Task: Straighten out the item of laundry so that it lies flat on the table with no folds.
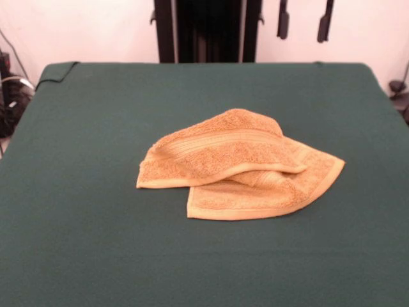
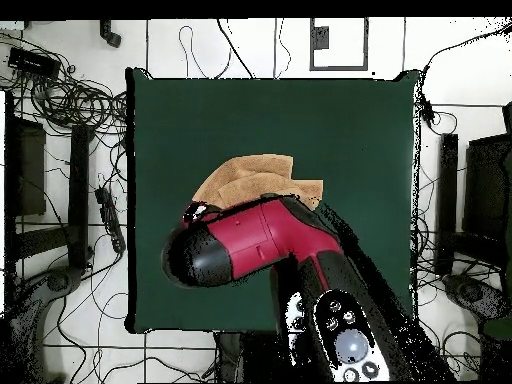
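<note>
The item of laundry, an orange-tan terry towel, lies crumpled near the middle of the green table, a little to the right. One thick fold lies across a lower layer, and a border band runs along the fold's top. My gripper hangs high above the table, well clear of the towel, open with nothing between its fingers. In the overhead view the red and black arm covers part of the towel on the table; the gripper itself is hidden under it.
The green cloth is turned up at the table's far left corner. Cables and dark equipment lie on the floor around the table, and more gear shows past its left edge.
</note>
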